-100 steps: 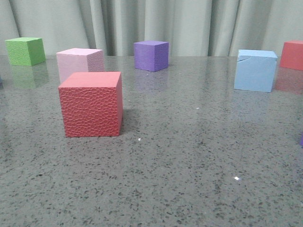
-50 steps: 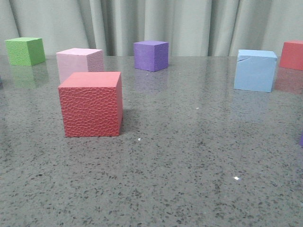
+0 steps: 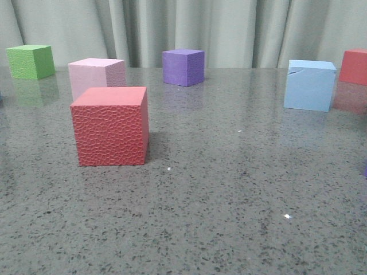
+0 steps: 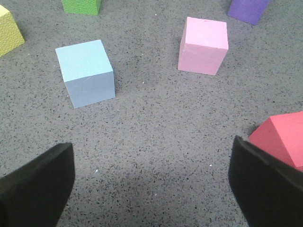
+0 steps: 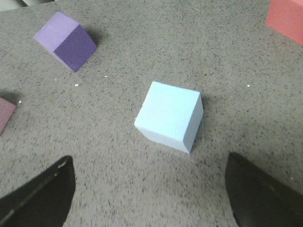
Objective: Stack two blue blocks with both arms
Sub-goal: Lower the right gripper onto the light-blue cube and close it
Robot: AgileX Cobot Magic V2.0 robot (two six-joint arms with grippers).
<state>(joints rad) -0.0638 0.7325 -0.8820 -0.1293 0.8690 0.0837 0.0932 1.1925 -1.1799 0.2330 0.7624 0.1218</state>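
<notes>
Table [image 3: 229,200]: grey speckled stone, backed by a pale curtain [image 3: 229,28].

Blue block, first [image 3: 309,85]: stood at the right of the front view, a thin crack noted near its top edge; nothing touched it. The same block, apparently, was seen under the right wrist [image 5: 169,116], ahead of the right gripper [image 5: 149,189], whose fingers [image 5: 42,194] were spread wide with nothing between them.

Blue block, second [image 4: 86,72]: recorded only in the left wrist view, free on the table, near a pink cube [image 4: 203,45]. The left gripper [image 4: 151,184] was likewise wide open and empty, a red cube [image 4: 281,137] just beside one finger.

Others: green cube [image 3: 30,61], purple cube [image 3: 183,66], second red cube [image 3: 353,66], yellow cube [image 4: 8,30].
</notes>
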